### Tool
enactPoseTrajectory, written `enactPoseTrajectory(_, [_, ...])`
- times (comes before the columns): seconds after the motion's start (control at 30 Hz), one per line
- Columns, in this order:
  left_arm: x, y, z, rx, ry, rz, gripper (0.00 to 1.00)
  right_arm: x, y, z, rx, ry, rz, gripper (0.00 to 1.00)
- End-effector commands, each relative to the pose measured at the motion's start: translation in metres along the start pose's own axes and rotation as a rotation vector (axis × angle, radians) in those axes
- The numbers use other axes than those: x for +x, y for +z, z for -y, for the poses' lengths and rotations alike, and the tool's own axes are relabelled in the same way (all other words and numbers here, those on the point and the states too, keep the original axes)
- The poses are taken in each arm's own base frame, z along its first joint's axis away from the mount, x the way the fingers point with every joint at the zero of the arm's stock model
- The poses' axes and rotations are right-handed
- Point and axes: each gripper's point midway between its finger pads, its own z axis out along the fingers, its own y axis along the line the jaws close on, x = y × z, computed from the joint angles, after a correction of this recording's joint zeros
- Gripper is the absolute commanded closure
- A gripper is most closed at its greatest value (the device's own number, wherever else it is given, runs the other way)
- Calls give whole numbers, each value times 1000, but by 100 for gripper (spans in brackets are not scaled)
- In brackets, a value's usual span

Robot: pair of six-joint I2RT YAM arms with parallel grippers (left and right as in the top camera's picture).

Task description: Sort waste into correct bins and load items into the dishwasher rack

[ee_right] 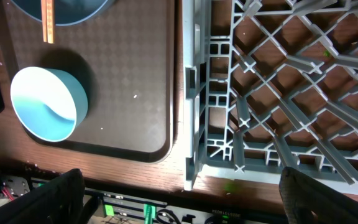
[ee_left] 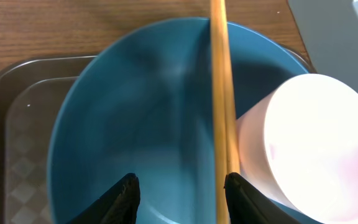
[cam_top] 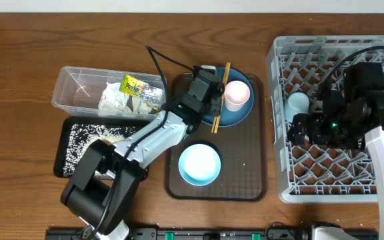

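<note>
While the right gripper [ee_right: 179, 180] hangs over the left side of the big grey rack [cam_top: 280, 180] with its two fingers spread very wide and nothing between them, the left gripper [ee_left: 180, 186] hangs low over the dark-blue plate [ee_left: 135, 124] with its fingers about half way apart. The wooden chopsticks [ee_left: 219, 93] run between those fingers, right next to one of them, and I cannot tell if they touch it.

Counting from big to small, I see one rack, one brown tray [cam_top: 245, 180], one plate on that tray, one clear tub [cam_top: 69, 90] and one black tray [cam_top: 64, 150]. Next come one light-blue bowl [cam_top: 199, 164] on the brown tray and two cups. The light-blue cup [cam_top: 299, 103] is in the rack and the pink cup [cam_top: 237, 95] is on the plate. Then two chopsticks on the plate, one white napkin [cam_top: 115, 100] and one yellow-green packet [cam_top: 133, 85] in the tub, and lots of rice grains [cam_top: 89, 137] in the black tray
</note>
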Motion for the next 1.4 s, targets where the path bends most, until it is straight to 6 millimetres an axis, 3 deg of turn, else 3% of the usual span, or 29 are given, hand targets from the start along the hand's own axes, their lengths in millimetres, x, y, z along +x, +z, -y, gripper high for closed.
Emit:
enactPoseTrajectory(0.0, [-3,0,0,-2,-15,-13,52,-1,-1,2,0,15,4,1])
enactPoseTrajectory(0.13, [-15,-21,-1,4,-25,6,55,-1,-1,2,0,15,6,1])
enactPoseTrajectory(0.27, [-43,-75,-5,18,-47,79,60,0,-1,2,0,16,2,1])
enactPoseTrajectory(0.33, [-45,-104,-11,12,-61,82,64,0,-1,2,0,16,2,1])
enactPoseTrajectory(0.47, [-10,-153,-28,-44,-133,-36,70,0,-1,2,0,16,2,1])
enactPoseTrajectory(0.57, [38,-176,-50,-137,-171,-208,70,0,-1,2,0,16,2,1])
enactPoseTrajectory(0.7, [90,-182,-68,-234,-236,-391,70,0,-1,2,0,16,1,1])
enactPoseTrajectory(0.87, [132,-169,-64,-184,-264,-523,70,1,-1,2,0,17,-2,1])
enactPoseTrajectory(1.17, [159,-155,-65,-169,-300,-567,70,1,-1,2,0,17,-2,1])
enactPoseTrajectory(1.37, [167,-149,-50,-108,-278,-574,69,1,-1,2,0,17,-2,1])
